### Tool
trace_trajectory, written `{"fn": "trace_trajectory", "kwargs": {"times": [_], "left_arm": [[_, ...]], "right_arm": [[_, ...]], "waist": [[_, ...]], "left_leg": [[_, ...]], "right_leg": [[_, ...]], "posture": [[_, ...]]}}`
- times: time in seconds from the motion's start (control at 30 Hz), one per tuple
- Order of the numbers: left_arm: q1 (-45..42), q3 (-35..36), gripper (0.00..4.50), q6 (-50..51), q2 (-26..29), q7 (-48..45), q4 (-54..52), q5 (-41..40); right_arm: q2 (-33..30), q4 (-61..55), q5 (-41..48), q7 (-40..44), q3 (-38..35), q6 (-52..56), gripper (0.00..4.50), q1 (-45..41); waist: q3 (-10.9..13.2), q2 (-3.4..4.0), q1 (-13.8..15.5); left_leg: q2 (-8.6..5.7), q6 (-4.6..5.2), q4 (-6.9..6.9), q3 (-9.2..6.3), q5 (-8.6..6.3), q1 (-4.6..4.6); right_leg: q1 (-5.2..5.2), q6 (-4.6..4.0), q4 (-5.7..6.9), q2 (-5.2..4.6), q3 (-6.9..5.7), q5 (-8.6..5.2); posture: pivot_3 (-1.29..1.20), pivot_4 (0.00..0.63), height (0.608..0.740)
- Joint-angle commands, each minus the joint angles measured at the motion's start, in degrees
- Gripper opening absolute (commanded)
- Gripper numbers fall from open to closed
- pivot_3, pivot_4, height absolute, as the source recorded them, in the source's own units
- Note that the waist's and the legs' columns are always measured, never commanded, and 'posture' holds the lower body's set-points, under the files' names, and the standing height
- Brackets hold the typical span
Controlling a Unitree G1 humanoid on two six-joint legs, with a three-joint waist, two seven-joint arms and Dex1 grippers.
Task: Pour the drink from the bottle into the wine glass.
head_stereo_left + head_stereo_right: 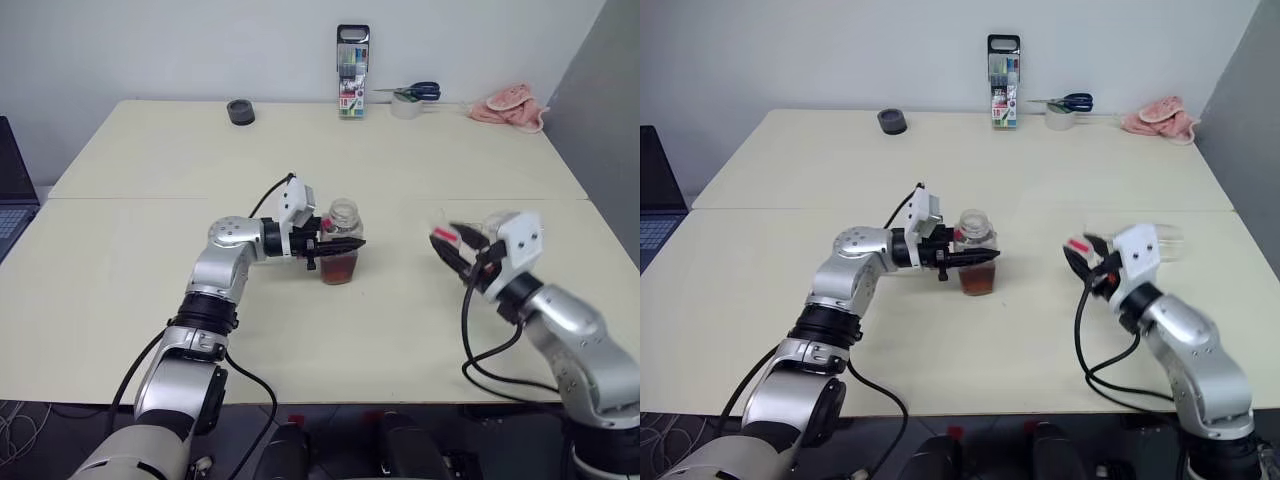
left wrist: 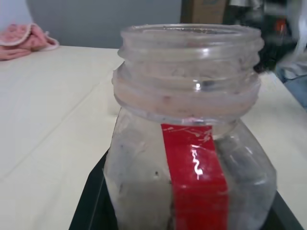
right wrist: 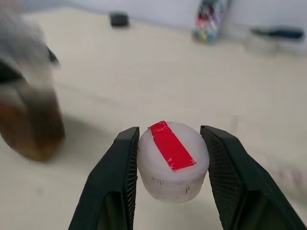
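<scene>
Right gripper (image 3: 169, 179), nearest the camera, clamps the white cap (image 3: 173, 160) with its red tape strip between both fingers, above the cream table (image 1: 140, 260). Left gripper (image 1: 338, 245) is closed on the uncapped bottle (image 1: 341, 252) at mid-table, upright, amber drink (image 1: 339, 268) filling roughly its lower part. Along the far edge by the wall stand a marker case (image 1: 352, 71), scissors (image 1: 412, 93) and a pink cloth (image 1: 510, 106); the pale blur behind the right gripper may be the wine glass (image 1: 1162, 240).
</scene>
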Motion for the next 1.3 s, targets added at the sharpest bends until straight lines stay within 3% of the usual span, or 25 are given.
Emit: {"fn": "trace_trajectory", "kwargs": {"times": [0.03, 0.07, 0.1, 0.17, 0.23, 0.4, 0.57, 0.77, 1.0, 1.27, 1.3], "left_arm": [[-0.82, 2.83, 1.63, -0.19, 1.30, 2.21, -2.65, -1.81], [-0.87, 3.51, 1.63, -0.33, 1.92, 2.87, -2.47, -1.72], [-0.99, 4.47, 1.63, -0.50, 2.79, 3.99, -2.08, -1.64], [-1.10, 5.79, 1.63, -0.59, 4.32, 5.63, -1.72, -1.48], [-1.07, 6.99, 1.63, -0.54, 5.48, 7.37, -1.55, -1.50], [-0.74, 10.89, 1.63, -2.72, 8.44, 16.64, 1.31, 1.03], [0.47, 13.53, 1.63, -4.68, 10.71, 27.04, 4.14, 3.70], [3.44, 18.13, 1.63, -4.96, 12.61, 37.21, 5.97, 3.81], [6.49, 22.64, 1.63, -3.97, 12.23, 41.82, 5.39, 1.08], [9.78, 22.29, 1.63, -4.18, 11.64, 42.77, 5.33, 0.33], [10.16, 22.35, 1.98, -4.33, 11.49, 42.96, 5.31, 0.21]], "right_arm": [[1.76, 1.24, -3.29, -2.44, 1.76, -2.28, 3.00, 1.84], [2.26, 2.23, -4.03, -2.57, 2.62, -2.45, 3.10, 2.90], [3.01, 2.98, -3.92, -2.74, 3.28, -1.22, 3.64, 4.02], [2.86, 3.24, -3.88, -1.91, 4.36, 0.63, 4.17, 5.45], [1.70, 2.47, -2.88, -0.19, 4.14, 2.34, 4.46, 6.00], [-4.58, -0.43, -2.22, 5.64, 2.47, 1.36, 4.50, 5.08], [-8.12, -5.40, 6.07, 13.68, 0.86, 3.07, 4.50, 0.08], [-9.19, -6.07, 13.85, 20.42, 6.33, 10.31, 4.50, -13.52], [-3.00, 2.15, 9.74, 19.30, 14.74, 10.25, 4.50, -25.41], [1.16, 5.49, 6.82, 19.39, 18.13, 8.32, 4.50, -28.90], [1.43, 5.64, 6.52, 19.34, 18.30, 8.15, 4.50, -29.00]], "waist": [[0.00, 0.00, -0.05], [0.00, 0.01, -0.06], [0.00, 0.01, -0.04], [0.00, 0.00, -0.05], [-0.02, 0.02, -0.03], [-0.02, 0.01, 0.16], [-0.01, 0.01, -0.10], [-0.01, 0.00, -0.10], [-0.04, -0.06, 0.31], [-0.07, -0.09, 0.15], [-0.07, -0.09, 0.09]], "left_leg": [[0.01, 0.00, 0.00, 0.00, 0.00, 0.01], [0.01, -0.01, 0.00, 0.01, 0.00, 0.01], [0.01, -0.01, 0.00, 0.00, 0.00, 0.01], [0.01, -0.01, -0.01, -0.01, 0.00, 0.00], [0.03, -0.01, -0.03, 0.01, 0.01, 0.05], [-0.02, 0.07, 0.01, -0.05, -0.04, 0.04], [0.03, 0.07, -0.02, -0.04, -0.04, 0.07], [0.04, 0.07, -0.01, -0.08, -0.04, 0.05], [-0.02, -0.09, 0.01, -0.13, 0.04, 0.01], [-0.03, -0.16, 0.02, -0.12, 0.08, 0.00], [-0.02, -0.16, 0.01, -0.11, 0.08, 0.01]], "right_leg": [[0.00, 0.00, 0.00, 0.01, 0.00, 0.00], [0.00, 0.00, 0.00, 0.02, 0.01, 0.00], [0.00, 0.00, 0.00, 0.02, 0.00, 0.00], [0.00, 0.00, -0.02, 0.02, 0.00, 0.00], [0.02, 0.00, -0.02, 0.02, 0.02, 0.00], [0.09, 0.01, -0.06, -0.01, -0.04, 0.00], [0.07, 0.01, -0.05, 0.01, -0.03, 0.00], [0.06, 0.00, -0.05, 0.01, -0.07, 0.00], [0.05, 0.00, -0.06, -0.09, -0.12, 0.00], [0.02, 0.00, -0.05, -0.11, -0.12, 0.01], [0.02, -0.01, -0.05, -0.11, -0.11, 0.01]], "posture": [[0.00, 0.150, 0.740], [0.00, 0.150, 0.740], [0.00, 0.150, 0.740], [0.00, 0.150, 0.740], [0.00, 0.150, 0.740], [0.00, 0.150, 0.740], [0.00, 0.150, 0.740], [0.00, 0.150, 0.740], [0.00, 0.150, 0.740], [0.00, 0.150, 0.740], [0.00, 0.150, 0.740]]}}
